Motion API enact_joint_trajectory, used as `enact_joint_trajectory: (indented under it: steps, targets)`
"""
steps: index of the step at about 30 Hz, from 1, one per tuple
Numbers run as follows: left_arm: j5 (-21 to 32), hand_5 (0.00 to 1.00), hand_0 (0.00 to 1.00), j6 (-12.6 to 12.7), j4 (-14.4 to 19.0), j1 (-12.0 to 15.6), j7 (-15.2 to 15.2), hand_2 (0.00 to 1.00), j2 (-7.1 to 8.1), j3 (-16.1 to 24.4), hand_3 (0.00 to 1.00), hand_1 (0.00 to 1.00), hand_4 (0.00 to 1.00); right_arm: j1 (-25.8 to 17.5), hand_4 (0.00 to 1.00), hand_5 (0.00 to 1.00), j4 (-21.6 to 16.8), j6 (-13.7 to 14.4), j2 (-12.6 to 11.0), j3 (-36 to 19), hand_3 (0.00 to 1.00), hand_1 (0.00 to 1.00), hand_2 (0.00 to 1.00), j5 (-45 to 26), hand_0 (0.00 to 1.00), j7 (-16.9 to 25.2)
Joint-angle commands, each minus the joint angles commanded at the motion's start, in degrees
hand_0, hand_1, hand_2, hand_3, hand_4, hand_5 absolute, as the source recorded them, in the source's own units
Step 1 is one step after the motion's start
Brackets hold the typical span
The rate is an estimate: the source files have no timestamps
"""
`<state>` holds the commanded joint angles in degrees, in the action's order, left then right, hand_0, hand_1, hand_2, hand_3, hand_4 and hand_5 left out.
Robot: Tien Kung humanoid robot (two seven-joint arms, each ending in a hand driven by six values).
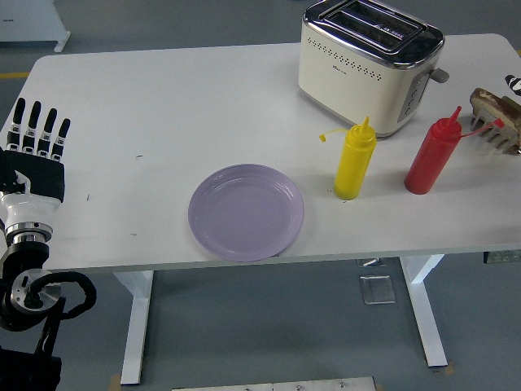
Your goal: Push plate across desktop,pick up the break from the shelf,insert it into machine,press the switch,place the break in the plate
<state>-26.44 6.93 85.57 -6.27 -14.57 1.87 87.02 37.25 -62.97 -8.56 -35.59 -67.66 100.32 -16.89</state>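
A lilac plate lies at the table's near edge, slightly overhanging it. A cream toaster with two empty slots stands at the back right, its lever on the right end. A slice of bread stands in a small rack at the right edge. My left hand is at the far left edge of the table, fingers straight and spread, holding nothing, well apart from the plate. A black-and-white tip of my right hand shows at the right edge above the bread.
A yellow squeeze bottle and a red squeeze bottle stand right of the plate, in front of the toaster. The white table ends close in front of the plate.
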Motion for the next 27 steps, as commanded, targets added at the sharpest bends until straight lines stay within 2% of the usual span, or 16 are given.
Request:
enact_joint_trajectory:
  steps: [4, 10, 20, 26, 27]
  targets:
    - [-0.1, 0.998, 0.843, 0.0, -0.1, -0.1, 0.0, 0.867, -0.02, -0.1, 0.827, 0.847, 0.565, 0.0, 0.71, 0.352, -2.3, -2.5, -0.2, 0.4, 0.854, 0.811, 0.843, 0.0, 0.846, -1.4]
    - [-0.1, 0.998, 0.842, 0.1, -0.2, -0.1, 0.0, 0.867, -0.02, -0.1, 0.826, 0.847, 0.565, 0.1, 0.713, 0.374, -4.5, -4.6, -0.4, 1.3, 0.854, 0.805, 0.83, -0.1, 0.841, -3.4]
    - [0.0, 0.998, 0.843, 0.0, -0.4, -0.2, 0.1, 0.867, -0.11, -0.6, 0.826, 0.847, 0.562, 2.9, 0.714, 0.379, -1.6, -6.7, -0.3, 6.0, 0.852, 0.804, 0.825, 0.7, 0.838, -5.6]
    - [0.0, 0.998, 0.842, 0.1, -0.5, -0.2, 0.1, 0.867, -0.09, -0.6, 0.827, 0.847, 0.562, 4.7, 0.717, 0.387, -0.4, -8.1, 0.0, 7.9, 0.848, 0.788, 0.802, 0.8, 0.824, -6.8]
    - [0.0, 0.998, 0.842, 0.1, -0.5, -0.3, 0.1, 0.867, -0.09, -0.6, 0.827, 0.847, 0.563, 4.9, 0.716, 0.393, -0.2, -8.3, 0.0, 8.2, 0.845, 0.769, 0.779, 0.8, 0.797, -7.0]
